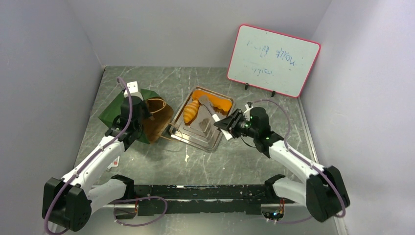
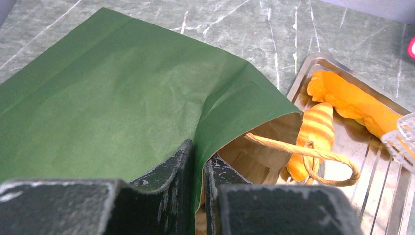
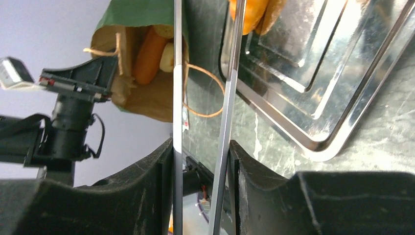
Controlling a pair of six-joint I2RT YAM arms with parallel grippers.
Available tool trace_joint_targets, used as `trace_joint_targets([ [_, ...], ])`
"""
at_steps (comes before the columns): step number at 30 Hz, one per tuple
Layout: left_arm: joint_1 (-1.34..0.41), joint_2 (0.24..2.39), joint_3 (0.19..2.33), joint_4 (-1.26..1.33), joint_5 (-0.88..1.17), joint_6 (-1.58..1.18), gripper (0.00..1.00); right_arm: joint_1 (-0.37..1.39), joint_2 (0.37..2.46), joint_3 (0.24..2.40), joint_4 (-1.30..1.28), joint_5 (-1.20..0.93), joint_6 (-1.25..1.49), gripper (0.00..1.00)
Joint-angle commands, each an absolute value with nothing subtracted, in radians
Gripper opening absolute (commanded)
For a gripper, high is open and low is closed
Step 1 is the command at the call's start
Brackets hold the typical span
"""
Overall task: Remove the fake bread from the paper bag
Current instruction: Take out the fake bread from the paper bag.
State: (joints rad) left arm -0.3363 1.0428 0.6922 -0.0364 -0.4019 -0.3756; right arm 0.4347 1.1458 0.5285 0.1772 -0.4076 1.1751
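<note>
The dark green paper bag point(image 1: 122, 111) lies on its side, its brown mouth facing the metal tray point(image 1: 201, 135). My left gripper point(image 1: 135, 110) is shut on the bag's upper rim; in the left wrist view the paper point(image 2: 107, 98) is pinched between its fingers point(image 2: 199, 159). My right gripper point(image 1: 228, 122) holds metal tongs point(image 1: 208, 110), whose two arms point(image 3: 177, 98) pass between my fingers toward the bag. An orange bread roll point(image 3: 149, 49) and a pale piece point(image 3: 168, 55) show inside the bag point(image 3: 142, 12). A striped croissant point(image 1: 191, 111) lies on the tray.
A second orange bread point(image 1: 215, 101) lies at the tray's far end, also seen in the left wrist view point(image 2: 352, 100). The bag's twisted handle point(image 2: 303, 152) hangs over the tray edge point(image 2: 381, 196). A pink-framed whiteboard point(image 1: 274, 61) stands at the back right.
</note>
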Motion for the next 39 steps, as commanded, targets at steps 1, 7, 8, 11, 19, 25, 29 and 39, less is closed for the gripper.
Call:
trace_joint_targets([
  [1,-0.328,1.002,0.671,0.036,-0.341,-0.319,0.07,0.450,1.013,0.523,0.054,-0.408,1.125,0.38],
  [7,-0.328,0.974,0.650,0.043,-0.271,-0.287,0.07,0.603,0.962,0.571,-0.011,-0.365,1.113,0.37],
  [8,-0.328,0.970,0.649,0.040,-0.266,-0.288,0.07,0.641,0.969,0.580,-0.007,-0.352,1.118,0.37],
  [11,-0.328,0.952,0.649,0.023,-0.259,-0.290,0.07,0.736,1.007,0.595,0.024,-0.331,1.131,0.36],
  [19,-0.328,0.929,0.678,-0.019,-0.226,-0.257,0.07,0.894,1.105,0.650,0.099,-0.278,1.123,0.35],
  [25,-0.328,0.900,0.668,-0.041,-0.207,-0.236,0.07,0.946,1.157,0.696,0.130,-0.264,1.119,0.35],
  [29,-0.328,0.880,0.660,-0.048,-0.202,-0.232,0.07,0.969,1.194,0.727,0.142,-0.262,1.116,0.35],
  [39,-0.328,0.863,0.645,-0.050,-0.171,-0.240,0.07,0.977,1.371,0.770,0.310,-0.272,1.162,0.37],
])
